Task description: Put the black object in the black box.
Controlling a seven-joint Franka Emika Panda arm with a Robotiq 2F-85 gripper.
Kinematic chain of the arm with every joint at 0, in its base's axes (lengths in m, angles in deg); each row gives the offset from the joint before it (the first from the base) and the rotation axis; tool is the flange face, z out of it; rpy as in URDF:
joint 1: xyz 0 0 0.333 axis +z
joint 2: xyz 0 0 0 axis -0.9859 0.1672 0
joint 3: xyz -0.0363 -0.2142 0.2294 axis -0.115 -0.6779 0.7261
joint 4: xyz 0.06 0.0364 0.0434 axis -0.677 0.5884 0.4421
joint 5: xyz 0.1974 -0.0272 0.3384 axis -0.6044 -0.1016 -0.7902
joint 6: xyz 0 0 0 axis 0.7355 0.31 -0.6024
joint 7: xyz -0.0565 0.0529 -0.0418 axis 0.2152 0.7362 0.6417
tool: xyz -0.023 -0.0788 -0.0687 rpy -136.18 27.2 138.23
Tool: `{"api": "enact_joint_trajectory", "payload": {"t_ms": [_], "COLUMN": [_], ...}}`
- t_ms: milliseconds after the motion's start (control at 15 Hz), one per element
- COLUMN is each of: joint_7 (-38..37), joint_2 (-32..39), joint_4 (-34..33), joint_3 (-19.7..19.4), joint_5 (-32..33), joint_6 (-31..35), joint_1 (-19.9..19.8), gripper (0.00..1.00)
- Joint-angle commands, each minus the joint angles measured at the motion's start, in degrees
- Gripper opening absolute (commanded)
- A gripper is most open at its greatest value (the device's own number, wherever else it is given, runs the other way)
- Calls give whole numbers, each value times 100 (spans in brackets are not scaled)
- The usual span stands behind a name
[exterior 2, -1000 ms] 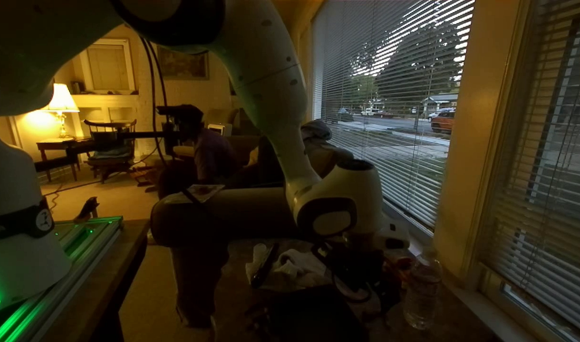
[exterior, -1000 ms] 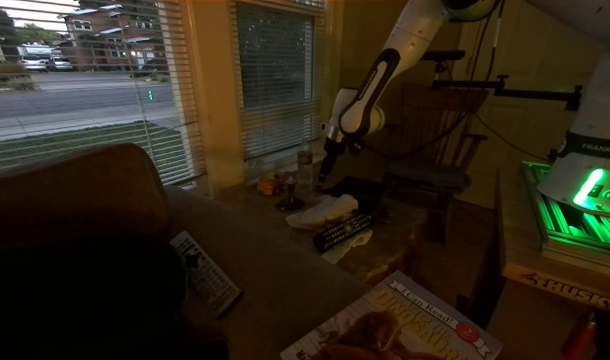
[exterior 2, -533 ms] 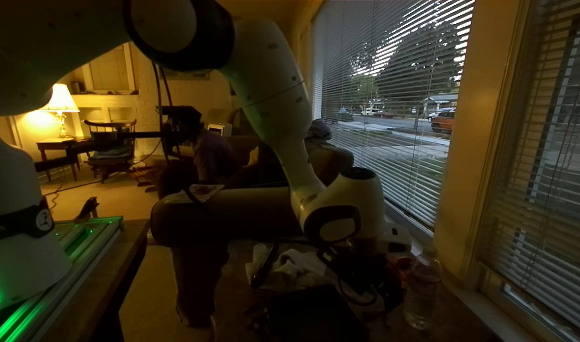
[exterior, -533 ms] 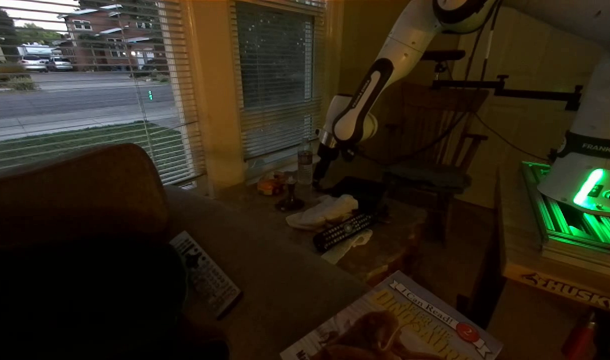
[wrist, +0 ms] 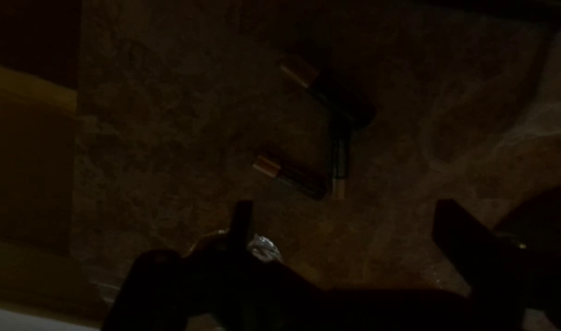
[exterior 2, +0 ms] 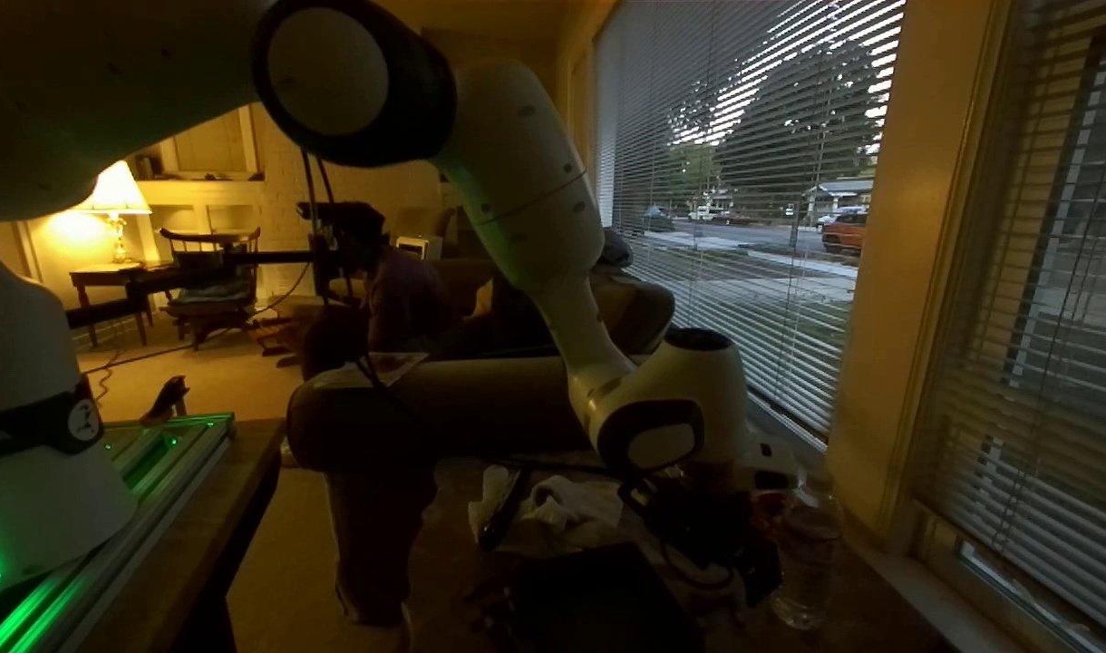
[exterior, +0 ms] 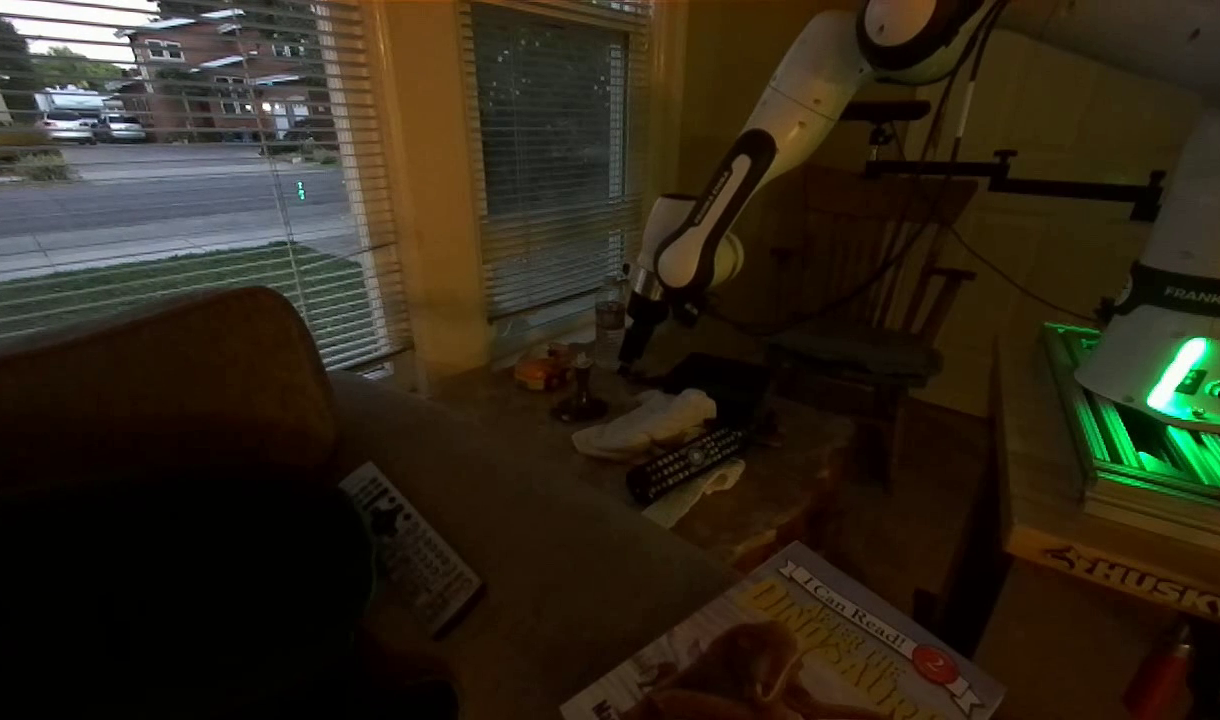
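Three black battery-like objects with copper ends lie on the table in the wrist view: a thick one (wrist: 347, 99), a thin one (wrist: 339, 154) touching it, and another thin one (wrist: 303, 183). Which of them the task means I cannot tell. My gripper (wrist: 343, 206) is open and empty, its fingertips well apart just below the thin ones in that view. The black box (exterior: 725, 380) sits on the table in both exterior views (exterior 2: 598, 594). The gripper is low over the table between the box and the bottle (exterior: 625, 366); the batteries are too dark to make out there.
A clear bottle (exterior: 610, 325) stands close to the gripper, also in an exterior view (exterior 2: 807, 553). A dark candlestick (exterior: 581, 395), an orange toy (exterior: 542, 372), a white cloth (exterior: 650, 425) and a black remote (exterior: 690, 462) are on the same table.
The arm has moved down and towards the window and bottle. The gripper is now lower, close to the table. The objects on the table have not visibly moved.
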Motion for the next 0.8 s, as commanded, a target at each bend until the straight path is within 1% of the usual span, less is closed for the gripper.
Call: {"api": "enact_joint_trajectory", "payload": {"t_ms": [0,67,133,267,333,400,467,533,733], "joint_7": [-299,-319,-359,-407,-423,-447,-469,-473,-488], "joint_2": [156,178,194,208,212,222,223,219,231], "joint_4": [-337,-378,-416,-476,-498,-525,-542,-551,-621], "joint_3": [-204,-216,-254,-303,-313,-334,-354,-352,-353], "joint_5": [22,20,20,24,23,24,25,21,8], "joint_6": [-406,-457,-498,-611,-660,-700,-747,-811,-1026], "joint_1": [234,254,291,340,355,377,395,396,396], "gripper": [100,100,95,70,68,62,53,49,45]}}
